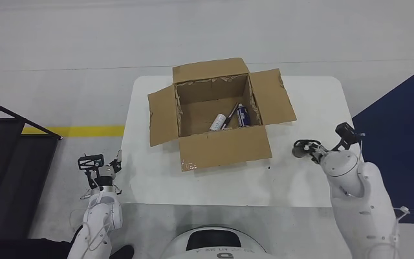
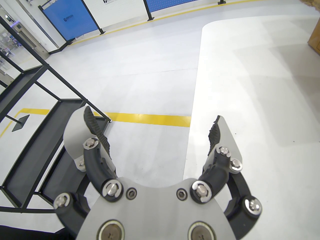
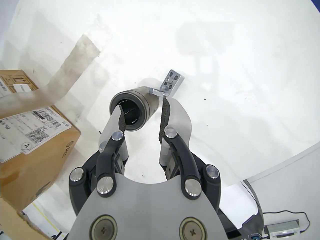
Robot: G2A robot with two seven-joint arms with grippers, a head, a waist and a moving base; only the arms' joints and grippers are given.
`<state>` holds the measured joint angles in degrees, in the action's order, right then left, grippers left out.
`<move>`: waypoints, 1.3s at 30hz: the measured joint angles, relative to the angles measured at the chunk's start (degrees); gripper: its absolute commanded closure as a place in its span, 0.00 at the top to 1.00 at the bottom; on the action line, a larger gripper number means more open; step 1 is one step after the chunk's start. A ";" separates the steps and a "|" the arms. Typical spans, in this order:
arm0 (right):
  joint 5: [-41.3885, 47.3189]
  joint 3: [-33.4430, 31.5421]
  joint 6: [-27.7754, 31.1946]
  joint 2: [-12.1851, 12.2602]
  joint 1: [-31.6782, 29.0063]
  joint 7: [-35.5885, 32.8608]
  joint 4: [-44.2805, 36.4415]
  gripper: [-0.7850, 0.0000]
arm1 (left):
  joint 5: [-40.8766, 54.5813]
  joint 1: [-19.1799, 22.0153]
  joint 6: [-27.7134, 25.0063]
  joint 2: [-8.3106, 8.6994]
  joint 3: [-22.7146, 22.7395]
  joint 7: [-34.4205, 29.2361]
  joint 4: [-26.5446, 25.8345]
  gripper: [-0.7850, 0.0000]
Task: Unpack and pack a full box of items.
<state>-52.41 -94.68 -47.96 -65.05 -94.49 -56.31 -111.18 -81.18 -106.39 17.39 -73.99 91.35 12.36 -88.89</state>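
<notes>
An open cardboard box (image 1: 220,110) stands on the white table (image 1: 304,181) with all flaps folded out. Inside lie a white bottle (image 1: 218,121), a dark blue bottle (image 1: 242,115) and a thin dark stick (image 1: 230,116). My right gripper (image 1: 301,149) hangs over the table right of the box, part open around a metal cylinder sleeve (image 3: 135,108) with a small metal bracket (image 3: 172,82) at its far end. One corner of the box (image 3: 37,146) shows in the right wrist view. My left gripper (image 2: 152,123) is open with nothing in it, off the table's left front corner, over the floor.
A black metal rack (image 2: 32,156) stands on the floor left of the table (image 2: 250,88). A yellow floor line (image 1: 77,131) runs toward the table's left edge. Bare table surface lies in front of and right of the box.
</notes>
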 measured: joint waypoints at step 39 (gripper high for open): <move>25.56 -6.09 1.42 -1.40 1.21 7.19 -14.02 0.00 | 0.00 0.00 0.00 0.00 0.00 0.00 0.00 1.00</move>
<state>-26.84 -100.77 -46.54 -66.45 -93.28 -49.12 -125.19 -81.18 -106.39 17.39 -73.99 91.35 12.36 -88.89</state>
